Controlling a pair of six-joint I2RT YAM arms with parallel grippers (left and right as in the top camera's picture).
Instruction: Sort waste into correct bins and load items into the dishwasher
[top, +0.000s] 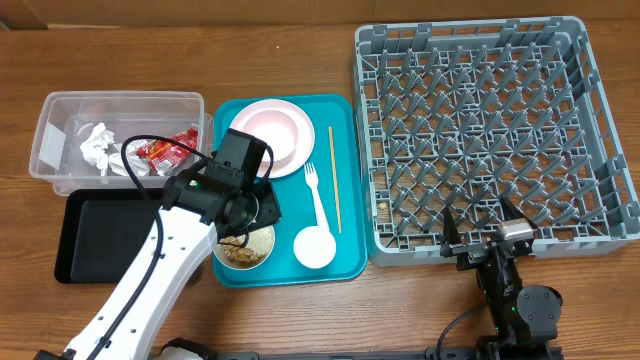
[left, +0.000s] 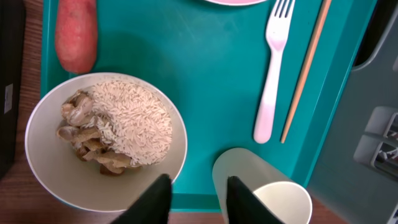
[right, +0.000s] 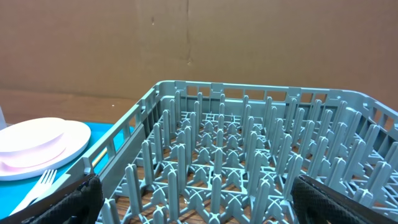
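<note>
My left gripper (left: 196, 199) hangs mostly closed over the teal tray (left: 205, 93), with only tray rim in the gap. One of its fingers (left: 152, 199) overlaps the rim of the white bowl (left: 50, 162) of rice and food scraps. The other lies over the white cup (left: 273, 193). A sweet potato (left: 76, 34) lies beyond the bowl. The white fork (top: 316, 195), chopstick (top: 335, 180) and pink plate (top: 272, 135) rest on the tray. My right gripper (top: 480, 225) stands open at the front edge of the grey dish rack (top: 480, 130), holding nothing.
The clear tub (top: 60, 130) at the back left holds crumpled napkins (top: 97, 148) and a red wrapper (top: 165, 150). The black tray (top: 100, 235) lies in front of it, left of my left arm. Bare wood runs along the table's front.
</note>
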